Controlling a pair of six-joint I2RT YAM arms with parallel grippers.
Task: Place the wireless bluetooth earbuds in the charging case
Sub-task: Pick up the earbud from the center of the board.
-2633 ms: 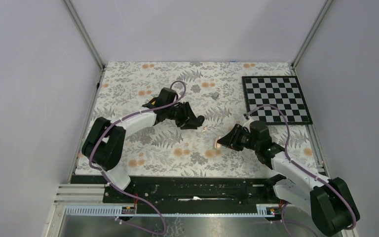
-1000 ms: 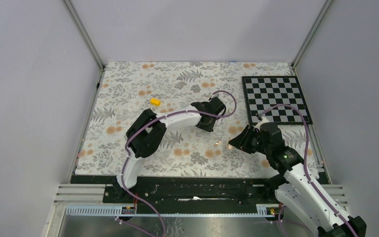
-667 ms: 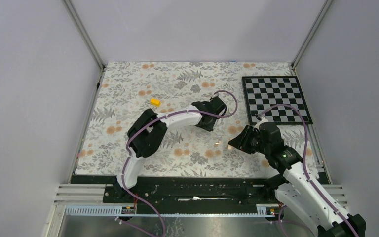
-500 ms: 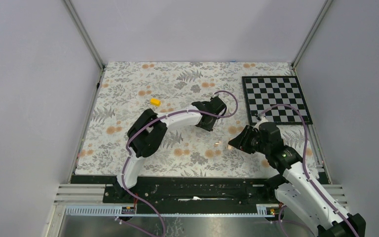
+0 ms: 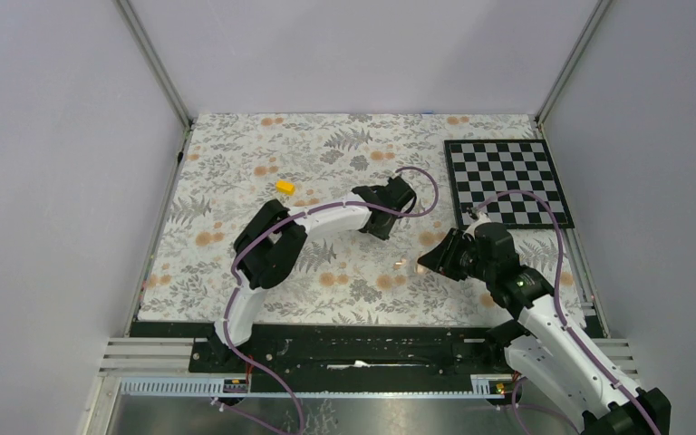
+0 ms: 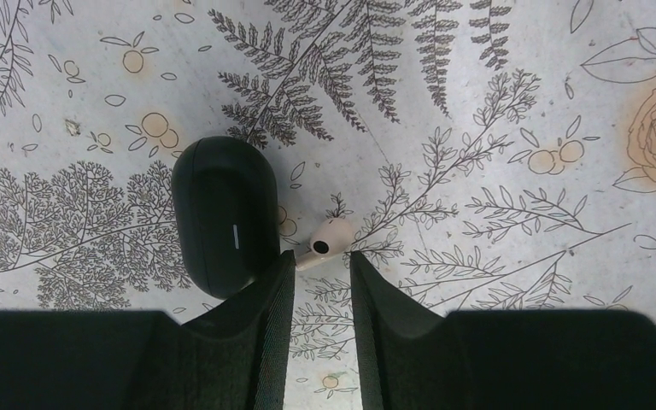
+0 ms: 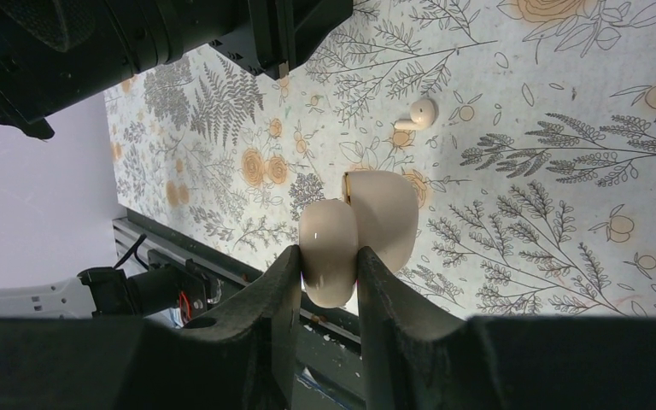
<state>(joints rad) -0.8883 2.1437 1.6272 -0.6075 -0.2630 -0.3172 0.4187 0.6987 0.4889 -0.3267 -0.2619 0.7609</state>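
Well, left gripper: fingers slightly parted, holding nothing, poised over the beige earbud.
Where the beige earbud lies: on the floral cloth, just beside a black oval pod.
Right gripper: clamped on one half of the open beige charging case.

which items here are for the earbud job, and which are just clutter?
Job:
- beige earbud, lying at the tips of the open left tool
- open beige charging case, clamped in the right tool

Clutter:
- closed black pod beside the earbud
- yellow block
- chessboard
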